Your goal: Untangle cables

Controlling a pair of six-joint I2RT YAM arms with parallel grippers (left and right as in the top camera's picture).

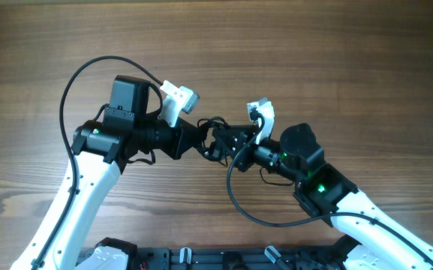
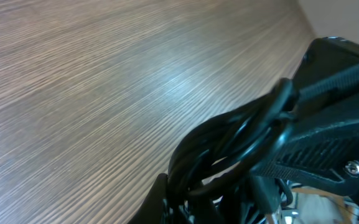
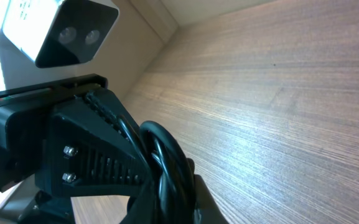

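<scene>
The cables (image 1: 217,139) are a small bundle of thin black cords held between both grippers near the middle of the wooden table. My left gripper (image 1: 205,137) comes in from the left and is shut on the bundle. My right gripper (image 1: 227,142) comes in from the right and is shut on the same bundle. In the left wrist view the cables (image 2: 229,146) loop out of my jaws toward the other gripper. In the right wrist view the cables (image 3: 167,165) run up between my fingers. The plug ends are hidden.
The wooden table (image 1: 314,52) spreads all round. Thicker black arm wires (image 1: 73,75) loop by the left arm and below the right arm (image 1: 239,202). A black rail (image 1: 201,259) lies along the near edge.
</scene>
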